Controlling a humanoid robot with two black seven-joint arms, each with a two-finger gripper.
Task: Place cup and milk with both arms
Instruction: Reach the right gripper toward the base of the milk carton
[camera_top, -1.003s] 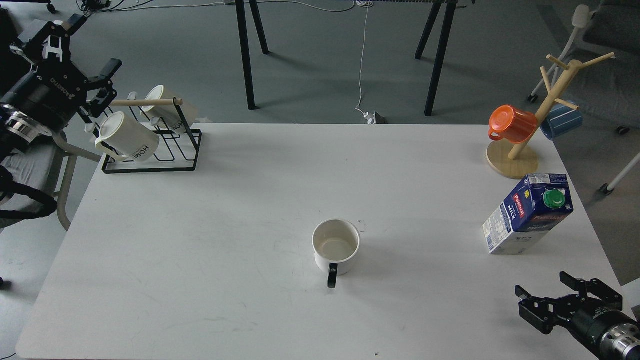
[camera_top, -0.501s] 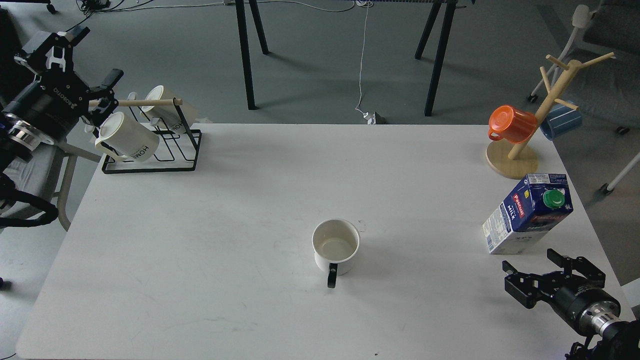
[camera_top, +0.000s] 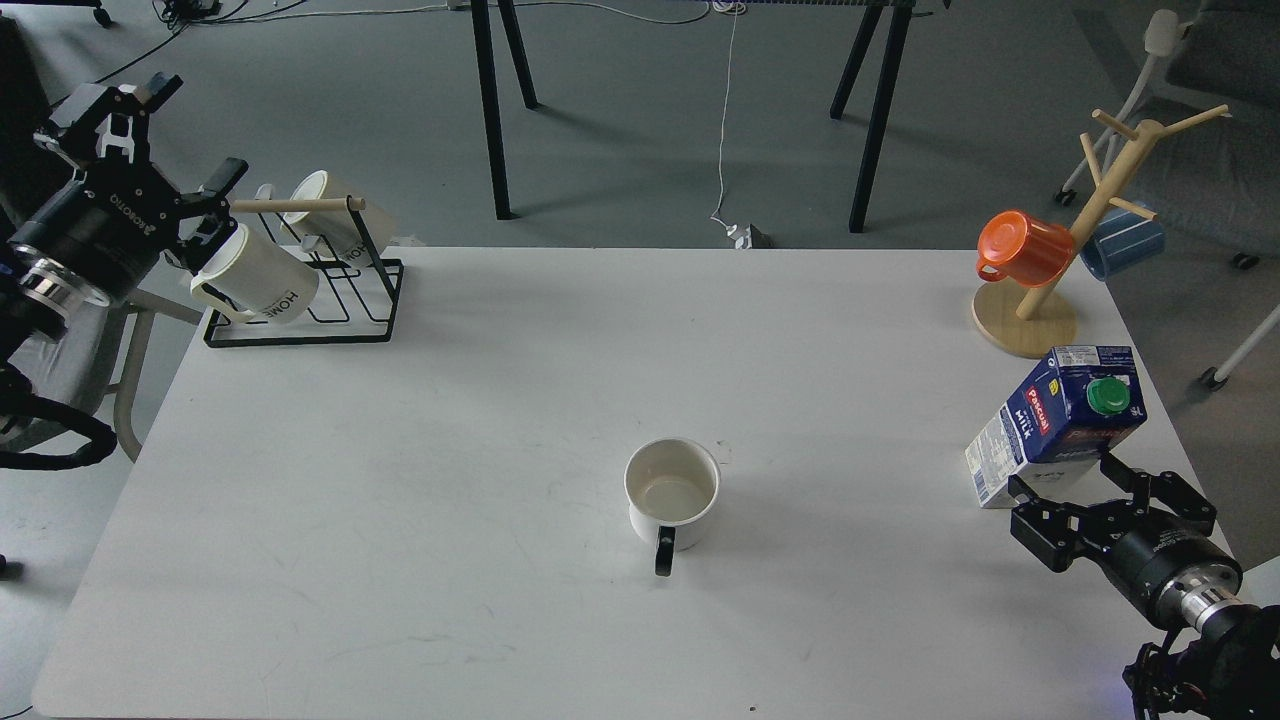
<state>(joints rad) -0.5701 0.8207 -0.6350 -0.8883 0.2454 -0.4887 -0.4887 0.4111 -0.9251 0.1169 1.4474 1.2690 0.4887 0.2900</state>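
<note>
Standing near the table's (camera_top: 400, 480) right edge, the milk (camera_top: 1060, 425) is approached by the right gripper (camera_top: 1105, 495), jaws spread; the carton should be centred between them before closing. The cup (camera_top: 672, 490) sits mid-table. The left gripper (camera_top: 165, 140) is held spread, empty

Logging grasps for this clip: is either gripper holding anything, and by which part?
Nothing is held. Right gripper is open at the milk base; left gripper is open.
</note>
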